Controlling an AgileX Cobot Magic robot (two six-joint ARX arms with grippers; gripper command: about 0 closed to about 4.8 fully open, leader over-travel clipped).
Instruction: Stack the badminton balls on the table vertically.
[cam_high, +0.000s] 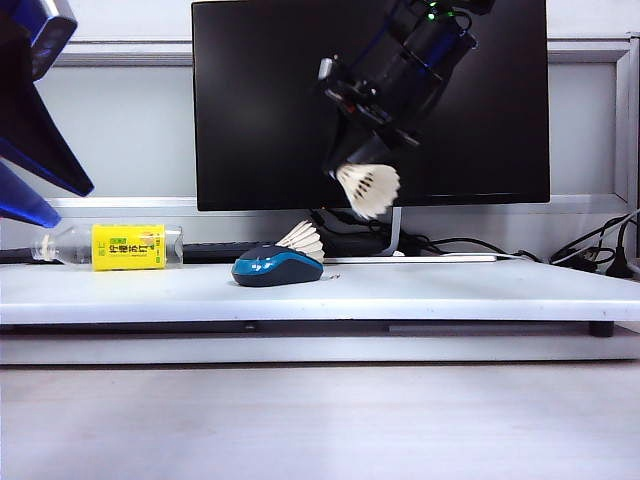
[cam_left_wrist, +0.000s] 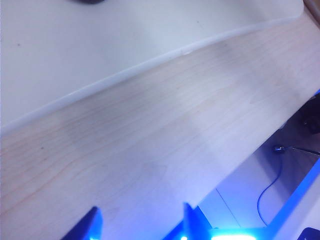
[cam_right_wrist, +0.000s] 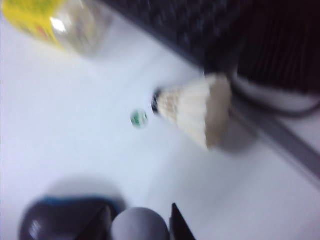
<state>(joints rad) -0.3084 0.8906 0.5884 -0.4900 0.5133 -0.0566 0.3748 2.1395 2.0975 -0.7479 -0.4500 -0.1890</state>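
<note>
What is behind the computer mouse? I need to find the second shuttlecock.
Behind the mouse a shuttlecock lies on the table; only its feather skirt shows, its lower part hidden. The right gripper holds the other shuttlecock aloft.

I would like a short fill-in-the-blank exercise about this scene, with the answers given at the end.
1. The right gripper holds a white feather shuttlecock in front of the black ____.
2. The second white feather shuttlecock lies on the white table just behind the blue-black computer ____.
3. The clear plastic bottle lying on its side has a ____ label.
4. The left gripper holds ____.

Answers: monitor; mouse; yellow; nothing
</note>
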